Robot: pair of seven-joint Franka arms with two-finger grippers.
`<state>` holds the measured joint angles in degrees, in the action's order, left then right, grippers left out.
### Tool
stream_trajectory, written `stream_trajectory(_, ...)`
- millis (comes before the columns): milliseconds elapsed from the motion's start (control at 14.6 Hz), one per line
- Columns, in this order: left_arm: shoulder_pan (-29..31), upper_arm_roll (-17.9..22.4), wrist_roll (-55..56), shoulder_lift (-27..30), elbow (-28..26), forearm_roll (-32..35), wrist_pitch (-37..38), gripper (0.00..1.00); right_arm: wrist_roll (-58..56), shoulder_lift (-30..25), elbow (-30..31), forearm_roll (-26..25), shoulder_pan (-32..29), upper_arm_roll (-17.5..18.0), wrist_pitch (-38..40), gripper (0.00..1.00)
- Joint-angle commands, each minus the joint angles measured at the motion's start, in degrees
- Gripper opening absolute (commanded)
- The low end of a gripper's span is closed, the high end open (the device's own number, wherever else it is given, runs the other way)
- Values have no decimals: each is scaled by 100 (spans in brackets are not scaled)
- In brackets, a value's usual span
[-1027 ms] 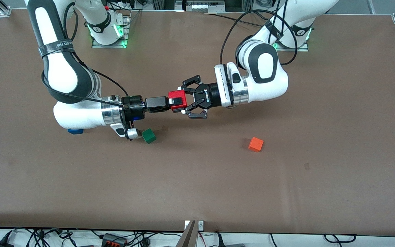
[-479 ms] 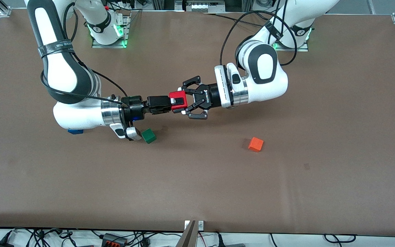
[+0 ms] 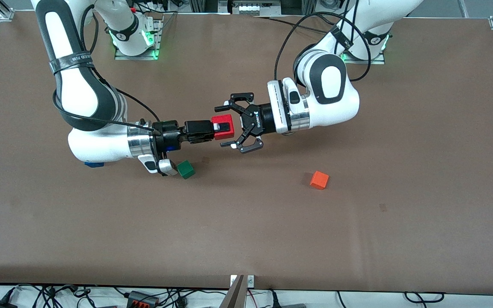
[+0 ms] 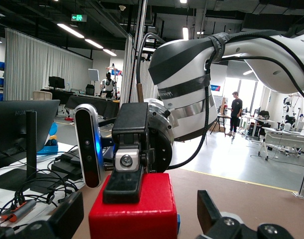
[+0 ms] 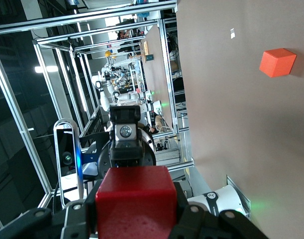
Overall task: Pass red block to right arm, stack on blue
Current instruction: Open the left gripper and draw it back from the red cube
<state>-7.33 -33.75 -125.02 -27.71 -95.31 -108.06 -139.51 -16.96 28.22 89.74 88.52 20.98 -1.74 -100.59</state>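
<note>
Brown bench fills the front view; mid-air at its centre, my right gripper (image 3: 223,127) has its jaws clamped on the small bright red cube (image 3: 222,127). My left gripper (image 3: 233,124) has its pronged jaws spread, flanking the cube without touching. The small dark blue cube (image 3: 94,164) lies at middle left, half hidden under my right arm, so that arm carries.

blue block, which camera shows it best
The front view, and only partly: a sliver of the blue block shows on the table under the right arm's wrist, toward that arm's end of the table. The left wrist view shows only a small blue edge beside the red block, perhaps it. The right wrist view shows none.
</note>
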Motion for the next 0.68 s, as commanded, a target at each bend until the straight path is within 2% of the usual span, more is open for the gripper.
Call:
stream_trajectory(0, 3, -35, -286, -6, 83, -215, -102, 100, -106, 61, -114, -175, 38, -63, -13, 0)
stream_trajectory(342, 196, 9, -171, 3, 66, -40, 293, 100, -115, 69, -88, -1186, -365, -81, 31, 0)
stream_trajectory(479, 302, 17, -84, 3, 65, 153, 477, 100, -106, 69, -62, -1564, -567, -81, 48, 0)
stream_trajectory(616, 511, 26, 74, -6, 65, 643, 600, 100, -106, 69, 35, -1950, -726, -90, 75, 0)
